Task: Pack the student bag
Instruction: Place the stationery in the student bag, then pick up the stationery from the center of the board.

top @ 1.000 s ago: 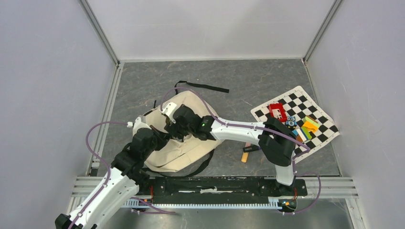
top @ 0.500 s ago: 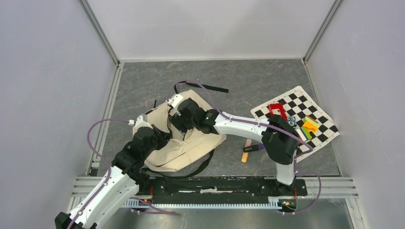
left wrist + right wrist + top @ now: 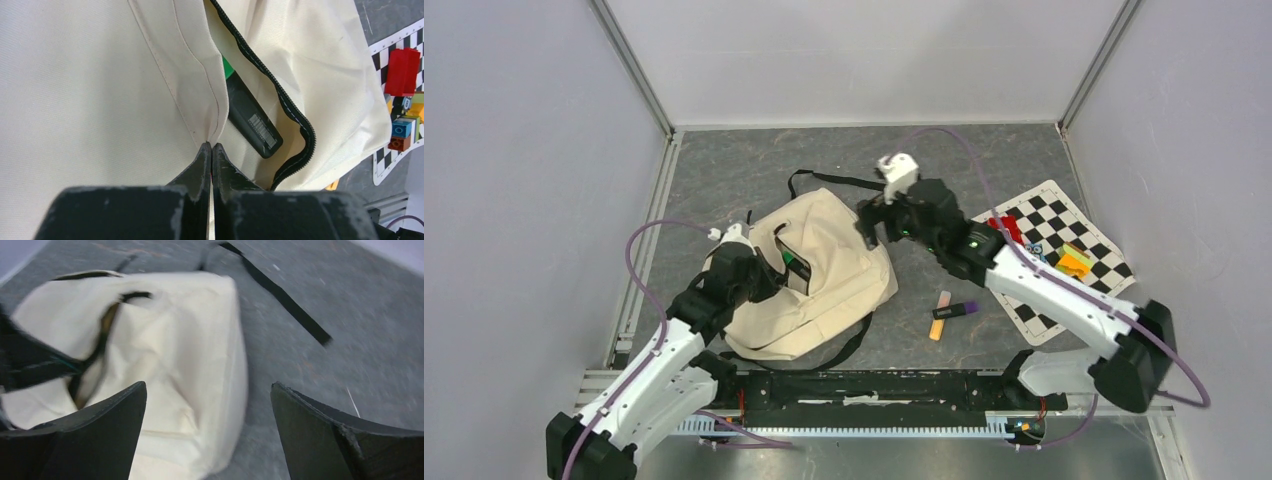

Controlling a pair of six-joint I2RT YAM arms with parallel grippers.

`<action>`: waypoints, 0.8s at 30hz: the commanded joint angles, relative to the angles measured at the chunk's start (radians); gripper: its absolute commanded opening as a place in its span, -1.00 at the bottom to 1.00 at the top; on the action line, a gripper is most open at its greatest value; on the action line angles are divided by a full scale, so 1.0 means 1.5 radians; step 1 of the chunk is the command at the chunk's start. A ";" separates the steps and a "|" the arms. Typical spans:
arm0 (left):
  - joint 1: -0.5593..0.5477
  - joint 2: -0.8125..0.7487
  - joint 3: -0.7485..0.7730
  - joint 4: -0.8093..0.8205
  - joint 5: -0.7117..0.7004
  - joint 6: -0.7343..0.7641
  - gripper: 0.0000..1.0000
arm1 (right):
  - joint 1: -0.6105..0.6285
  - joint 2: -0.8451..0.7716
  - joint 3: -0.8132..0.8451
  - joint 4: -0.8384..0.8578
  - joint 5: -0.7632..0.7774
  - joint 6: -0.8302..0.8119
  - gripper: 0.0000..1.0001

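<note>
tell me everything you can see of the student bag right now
The student bag is a soft cream fabric backpack lying slumped on the grey table, left of centre. Its black zipper is open, and a dark marker with a green end lies inside. The left pincer is shut on a fold of cloth beside the opening. One black strap trails off its far side; another loops out near the arm bases.

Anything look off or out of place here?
Two markers lie loose on the bare table between the student bag and the checkered mat, away from the toy blocks. Nothing looks spilled or damaged. Left pincer pinches the bag's opening edge.
</note>
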 commanded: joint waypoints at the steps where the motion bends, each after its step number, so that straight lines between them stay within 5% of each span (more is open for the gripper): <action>1: 0.051 0.016 0.042 -0.020 0.059 0.087 -0.96 | -0.083 -0.111 -0.147 0.003 0.015 0.097 0.96; 11: 0.152 0.078 0.102 -0.060 0.176 0.204 -0.96 | -0.323 -0.222 -0.367 -0.122 -0.035 0.223 0.96; 24: 0.155 0.056 0.104 -0.060 0.142 0.218 -0.96 | -0.348 -0.308 -0.489 -0.248 0.001 0.493 0.91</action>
